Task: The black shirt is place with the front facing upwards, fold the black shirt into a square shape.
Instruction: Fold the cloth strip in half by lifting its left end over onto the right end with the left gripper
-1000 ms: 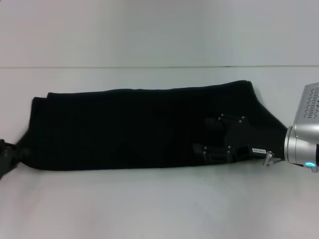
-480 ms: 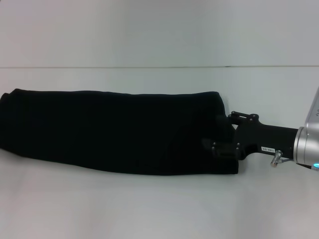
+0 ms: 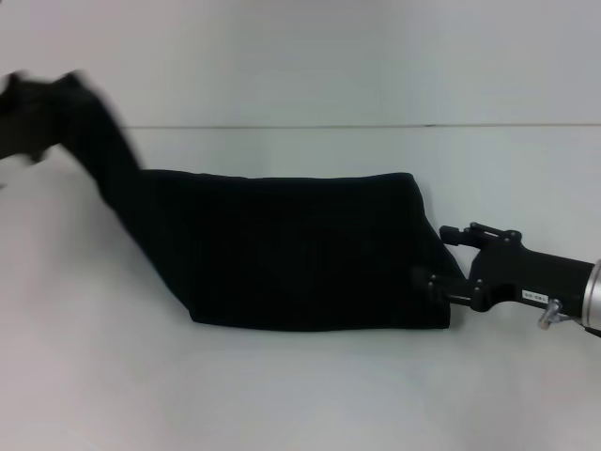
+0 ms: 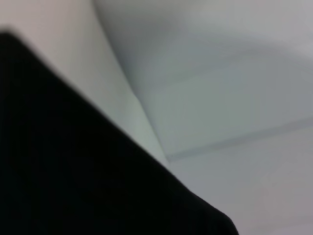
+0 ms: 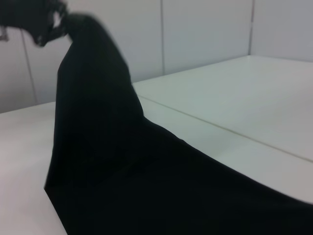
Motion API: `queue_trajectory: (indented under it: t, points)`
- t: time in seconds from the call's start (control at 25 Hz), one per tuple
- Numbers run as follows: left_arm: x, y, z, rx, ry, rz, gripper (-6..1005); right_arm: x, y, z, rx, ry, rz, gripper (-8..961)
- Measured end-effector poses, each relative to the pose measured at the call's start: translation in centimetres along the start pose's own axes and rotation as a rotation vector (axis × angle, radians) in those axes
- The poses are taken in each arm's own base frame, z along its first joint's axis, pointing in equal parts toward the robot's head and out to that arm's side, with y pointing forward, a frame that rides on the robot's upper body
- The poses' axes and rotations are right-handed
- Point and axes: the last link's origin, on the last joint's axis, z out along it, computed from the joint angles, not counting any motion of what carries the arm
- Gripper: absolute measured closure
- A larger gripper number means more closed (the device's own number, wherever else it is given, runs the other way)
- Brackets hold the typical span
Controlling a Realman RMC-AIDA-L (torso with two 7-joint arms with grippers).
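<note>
Evidently, one end of the black shirt [image 3: 300,254] is being held aloft by the left gripper [image 3: 23,117], closed on the cloth at the far left, while the opposite end is lying on the white table [image 3: 300,395] by the right gripper [image 3: 434,285], which is open. For a square fold, the raised end is probably best being carried level across the flat part and lowered edge to edge, with the other end being kept from sliding.

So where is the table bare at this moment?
The near strip of table in front of the black shirt is bare, as is the far strip behind it. Crowded: the shirt's end at the right gripper, and the raised end at the left gripper.
</note>
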Motion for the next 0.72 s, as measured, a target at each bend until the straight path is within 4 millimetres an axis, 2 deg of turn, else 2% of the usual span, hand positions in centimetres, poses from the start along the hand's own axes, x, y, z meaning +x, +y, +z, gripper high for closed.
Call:
queue_trajectory:
  t: [0.12, 0.24, 0.36, 0.48, 0.6, 0.72]
  points:
    - [-1.1, 2.5, 4.6, -0.048, -0.093, 0.057, 935, 0.8, 0.1, -0.7, 0.020, 0.002, 0.025, 122]
    - [-3.1, 4.7, 8.8, -0.079, -0.192, 0.111, 932, 1.5, 0.2, -1.2, 0.032, 0.005, 0.046, 122]
    - [-6.5, 5.7, 12.1, -0.087, -0.301, 0.143, 930, 2.1, 0.4, -1.5, 0.038, 0.009, 0.064, 122]
    - [-10.5, 5.1, 14.0, -0.069, -0.381, 0.145, 927, 2.5, 0.6, -1.6, 0.042, 0.007, 0.088, 122]
    - [-14.3, 3.4, 15.0, -0.040, -0.431, 0.128, 925, 2.8, 0.7, -1.3, 0.061, -0.003, 0.127, 122]
    - [-16.5, 1.8, 15.1, -0.020, -0.450, 0.107, 922, 2.8, 0.6, -0.5, 0.089, -0.016, 0.175, 121]
